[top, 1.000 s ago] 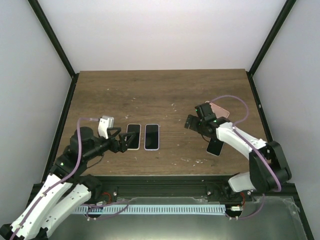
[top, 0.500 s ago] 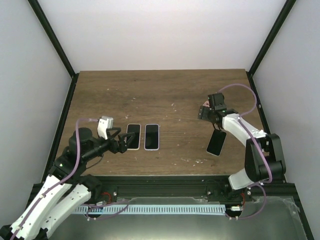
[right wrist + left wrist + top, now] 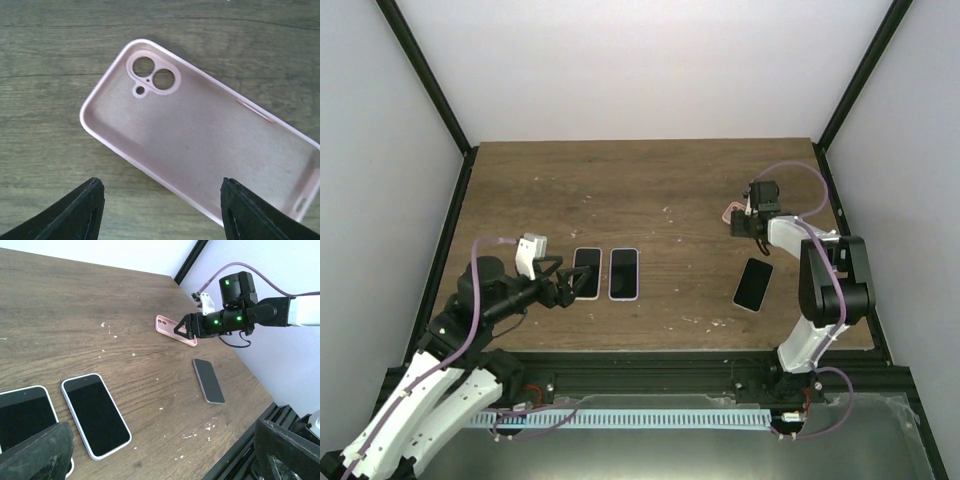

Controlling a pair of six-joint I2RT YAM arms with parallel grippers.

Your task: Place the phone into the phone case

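An empty pink phone case (image 3: 200, 145) lies open side up on the wooden table at the right; it also shows in the top view (image 3: 726, 212) and the left wrist view (image 3: 170, 327). My right gripper (image 3: 162, 210) hangs just above it, empty, jaws part open; it shows in the top view (image 3: 737, 221). A bare dark phone (image 3: 752, 284) lies face up nearer the front edge, also in the left wrist view (image 3: 209, 380). My left gripper (image 3: 565, 286) is open and empty, high over the table's left part.
Two phones in pale cases lie side by side left of centre (image 3: 585, 272) (image 3: 623, 273); the right one shows in the left wrist view (image 3: 95, 415). White specks dot the table (image 3: 650, 190). Black frame posts stand at the table's edges.
My right arm has swung away from the bare phone, back and to the right, and now sits over the pink case. The left arm has barely moved.
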